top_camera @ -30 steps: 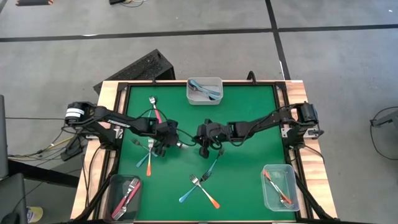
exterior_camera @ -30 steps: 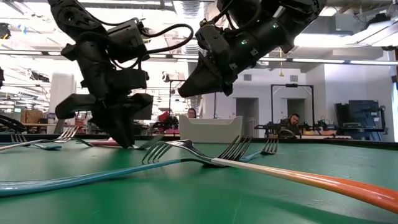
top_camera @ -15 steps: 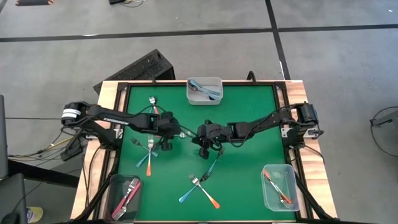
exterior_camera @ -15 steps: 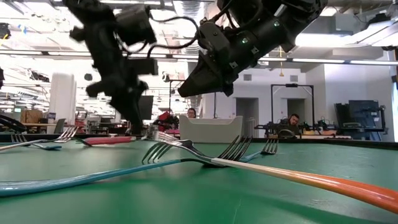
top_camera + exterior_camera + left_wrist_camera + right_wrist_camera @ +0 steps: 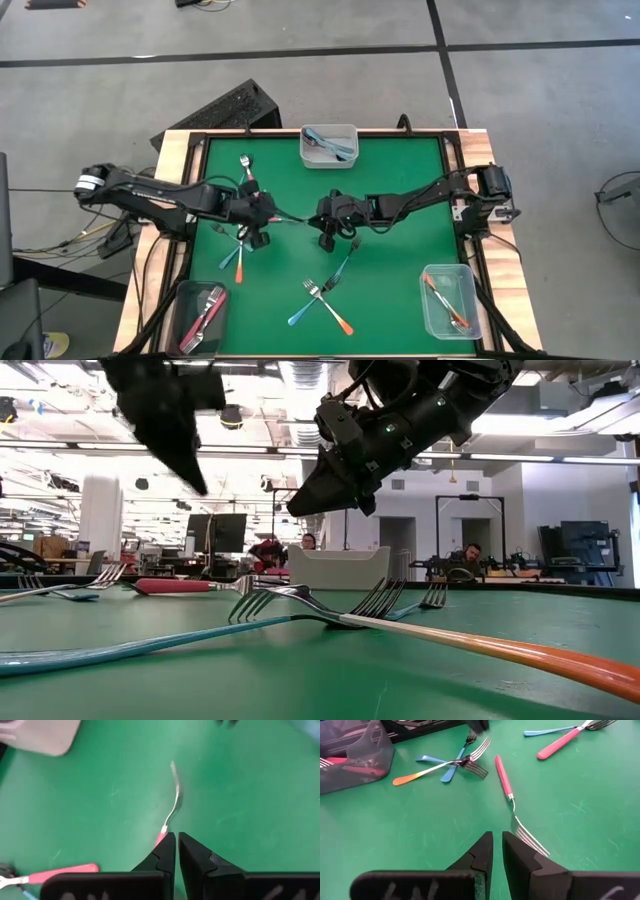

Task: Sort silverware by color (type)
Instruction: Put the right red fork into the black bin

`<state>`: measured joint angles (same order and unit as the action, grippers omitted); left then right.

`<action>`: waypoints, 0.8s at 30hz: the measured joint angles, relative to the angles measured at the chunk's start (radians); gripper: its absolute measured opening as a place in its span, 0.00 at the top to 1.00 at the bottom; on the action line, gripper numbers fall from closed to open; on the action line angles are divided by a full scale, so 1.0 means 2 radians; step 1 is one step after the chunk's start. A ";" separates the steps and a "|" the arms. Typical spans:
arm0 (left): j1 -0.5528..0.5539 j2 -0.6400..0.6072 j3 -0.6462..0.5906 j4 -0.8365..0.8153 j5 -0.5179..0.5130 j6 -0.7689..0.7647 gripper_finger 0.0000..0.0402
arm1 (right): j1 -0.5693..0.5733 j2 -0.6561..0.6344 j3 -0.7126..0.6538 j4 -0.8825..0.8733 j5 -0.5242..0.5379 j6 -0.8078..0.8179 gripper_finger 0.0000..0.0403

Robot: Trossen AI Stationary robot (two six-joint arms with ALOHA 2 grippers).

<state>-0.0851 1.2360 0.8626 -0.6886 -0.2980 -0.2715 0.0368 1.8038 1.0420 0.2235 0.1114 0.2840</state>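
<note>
We are holding the left hand [image 5: 258, 222] closed and empty above the green counter [image 5: 400, 180], left of centre. Its fingers [image 5: 165, 852] are pressing together over a pink fork [image 5: 171, 802] lying flat. The right hand [image 5: 328, 235] is hovering at mid-counter with its fingers nearly together, gripping nothing, the same pink fork [image 5: 512, 795] lying just beyond them. Open green is lying toward the right edge and the far left corner. Other forks are crossing near the left hand [image 5: 238, 250] and near the front edge [image 5: 322, 300]. Forks are also lying in three clear bins: far edge [image 5: 330, 146], front left [image 5: 200, 315], front right [image 5: 450, 300].
</note>
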 joint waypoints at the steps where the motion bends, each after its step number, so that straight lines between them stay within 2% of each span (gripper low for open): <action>1: 0.004 0.005 -0.012 0.009 -0.001 0.009 0.96 | 0.001 0.000 0.000 0.000 0.000 0.000 0.83; 6: 0.036 0.056 -0.074 0.104 0.035 0.062 0.82 | 0.012 0.000 0.000 -0.002 -0.001 0.002 0.83; 9: 0.057 0.094 -0.081 0.142 0.067 0.087 0.70 | 0.017 0.000 0.000 -0.005 -0.005 0.002 0.83; 12: 0.073 0.130 -0.077 0.151 0.073 0.106 0.60 | 0.019 0.000 0.000 -0.005 -0.005 0.002 0.83; 15: 0.086 0.158 -0.069 0.156 0.096 0.142 0.54 | 0.018 0.000 0.000 -0.008 -0.004 0.002 0.83; 19: 0.104 0.183 -0.066 0.157 0.125 0.152 0.53 | 0.018 0.000 0.000 -0.020 -0.004 0.003 0.83; 24: 0.115 0.179 -0.067 0.153 0.135 0.146 0.67 | 0.018 0.000 0.000 -0.026 -0.004 0.003 0.83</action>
<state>0.1456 1.5934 0.7287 -0.3821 -0.0277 0.0201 0.0734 1.8034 1.0420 0.1714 0.1032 0.2909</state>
